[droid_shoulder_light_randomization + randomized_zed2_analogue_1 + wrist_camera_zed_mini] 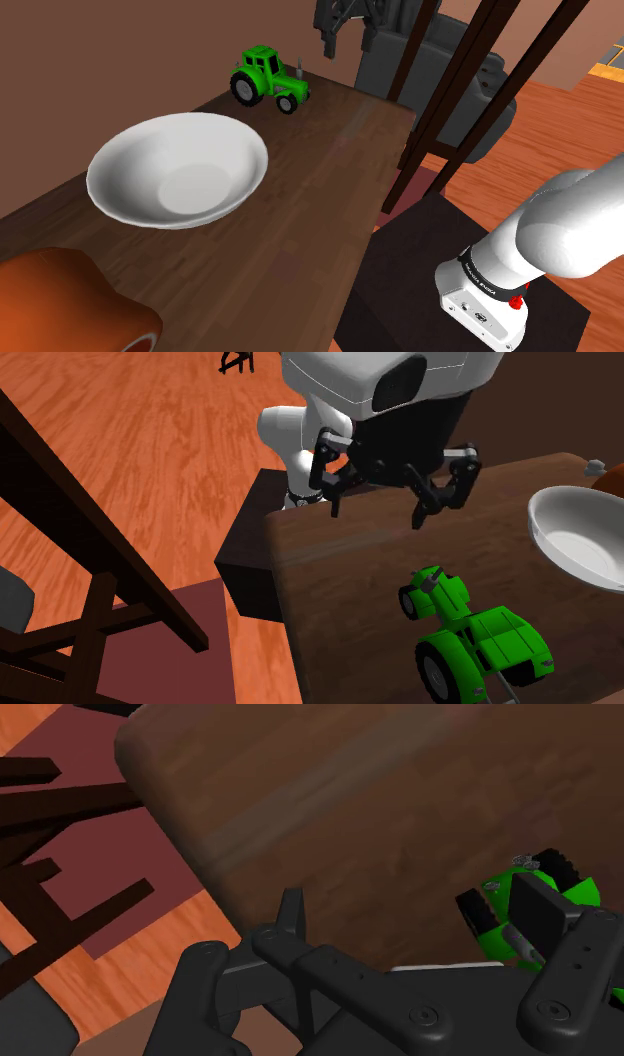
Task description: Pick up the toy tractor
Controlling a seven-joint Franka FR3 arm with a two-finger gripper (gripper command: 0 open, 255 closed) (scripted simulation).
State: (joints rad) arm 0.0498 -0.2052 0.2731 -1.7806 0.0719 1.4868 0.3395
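Room with an orange wood floor (150,442); the work sits on a dark wooden bench (310,220). The pincer (378,512) hangs over the bench near its edge, fingers spread, nothing between them. The toy tractor (470,637), green with black wheels, stands upright on the bench near the pincer, off to one side of the fingers rather than between them. A white bowl (178,168) sits farther along, apart from the tractor.

My read: approach step, no grasp yet. Next I must shift over the tractor's body, line the fingers across it, then descend.
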